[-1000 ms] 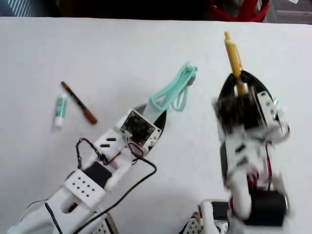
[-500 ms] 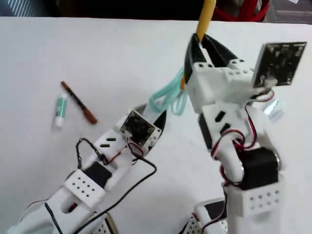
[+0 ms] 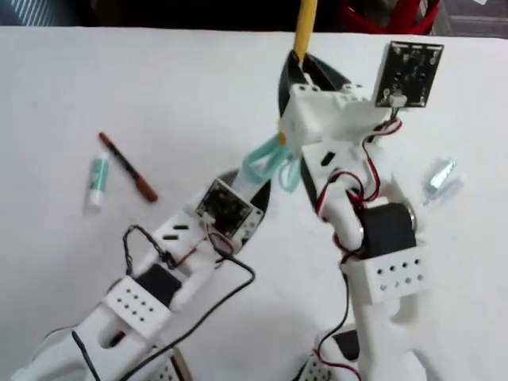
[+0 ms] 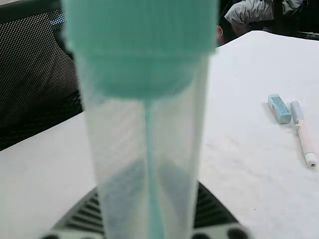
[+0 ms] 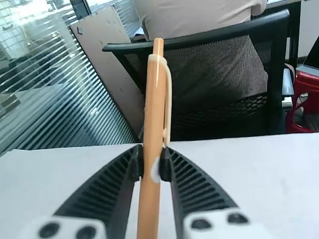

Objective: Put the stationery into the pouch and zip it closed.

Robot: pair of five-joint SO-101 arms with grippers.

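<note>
We see a brown pen [image 3: 127,167] and a glue stick [image 3: 98,181] on the worktop [image 3: 175,87]. Our right hand [image 5: 152,155] pinches a yellow pen [image 5: 153,99]; our left hand [image 3: 252,187] grips the pouch [image 4: 144,129].

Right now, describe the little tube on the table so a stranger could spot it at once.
On the white table, look at the left part in the high view. Two things lie there together: a thin brown pen and the tube. The tube is the short, stubby one, teal and white.
</note>
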